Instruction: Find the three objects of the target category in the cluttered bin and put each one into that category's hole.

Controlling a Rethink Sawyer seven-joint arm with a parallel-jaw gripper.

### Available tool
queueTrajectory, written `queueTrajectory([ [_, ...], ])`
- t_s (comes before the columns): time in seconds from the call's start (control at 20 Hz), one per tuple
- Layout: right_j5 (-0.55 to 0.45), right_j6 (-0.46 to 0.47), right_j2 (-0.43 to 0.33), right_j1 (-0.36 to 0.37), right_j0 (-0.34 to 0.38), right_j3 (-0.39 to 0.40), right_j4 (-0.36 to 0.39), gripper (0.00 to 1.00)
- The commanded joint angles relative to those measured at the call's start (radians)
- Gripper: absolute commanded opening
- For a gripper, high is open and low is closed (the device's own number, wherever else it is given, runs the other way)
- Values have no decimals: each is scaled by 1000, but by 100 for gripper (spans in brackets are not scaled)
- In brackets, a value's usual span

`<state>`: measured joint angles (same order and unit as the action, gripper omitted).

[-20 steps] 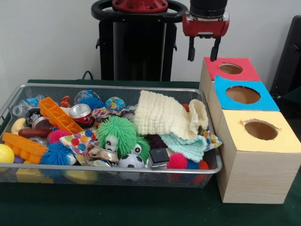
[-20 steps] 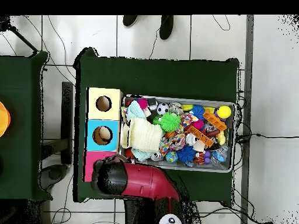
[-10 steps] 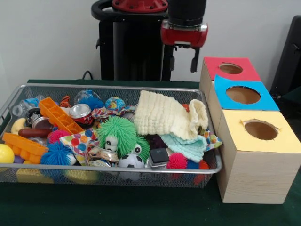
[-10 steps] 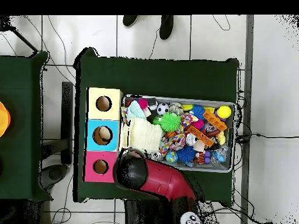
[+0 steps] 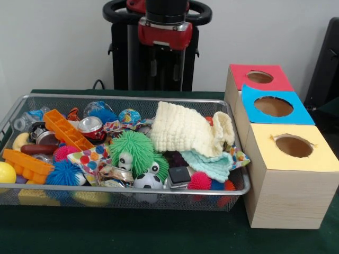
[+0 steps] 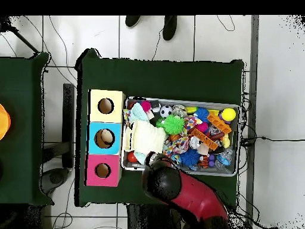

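Leftward from the red box [image 5: 258,79], the gripper [image 5: 165,63] now hangs over the bin [image 5: 21,108]; fingers released, empty.

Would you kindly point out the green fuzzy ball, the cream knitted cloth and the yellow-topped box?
green fuzzy ball [image 5: 136,150], front view, its middle.
cream knitted cloth [image 5: 183,129], front view, centre of the fold.
yellow-topped box [image 5: 318,156], front view, yellow top beside the hole.

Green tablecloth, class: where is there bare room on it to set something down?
The strip of green tablecloth in front of the wire bin is bare, as is the wide band beyond it in the overhead view. The bin is packed, and the boxes touch its side.
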<state>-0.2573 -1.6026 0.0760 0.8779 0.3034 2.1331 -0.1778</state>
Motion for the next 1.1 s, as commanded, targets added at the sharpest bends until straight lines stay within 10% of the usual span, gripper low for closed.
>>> queueTrajectory([
  [0.05,182,-209,-128,-19,137,161,12,100],
  [0.45,282,-231,-114,23,193,267,79,100],
  [1.1,332,-204,-126,-97,364,224,101,100],
])
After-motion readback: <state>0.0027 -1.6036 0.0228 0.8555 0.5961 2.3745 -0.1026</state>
